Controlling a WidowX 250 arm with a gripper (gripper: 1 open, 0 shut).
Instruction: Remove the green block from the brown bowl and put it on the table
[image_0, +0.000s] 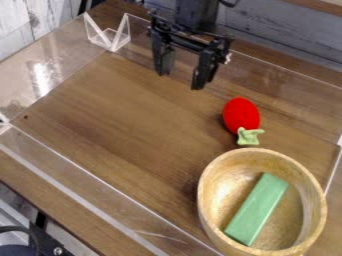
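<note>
The gripper (182, 72) hangs over the far end of the table (120, 130), fingers pointing down and spread wide, nothing between them. It's well apart from everything else. Down at the near right corner sits the brown bowl (214, 190), and the green block (257, 210) lies inside it, slanted along the bottom, one end up toward the far right rim. Just beyond the bowl, a red strawberry toy (241, 114) rests on the wood, its green stem pointing back toward the bowl's rim. Low clear walls (80, 205) edge the tabletop.
</note>
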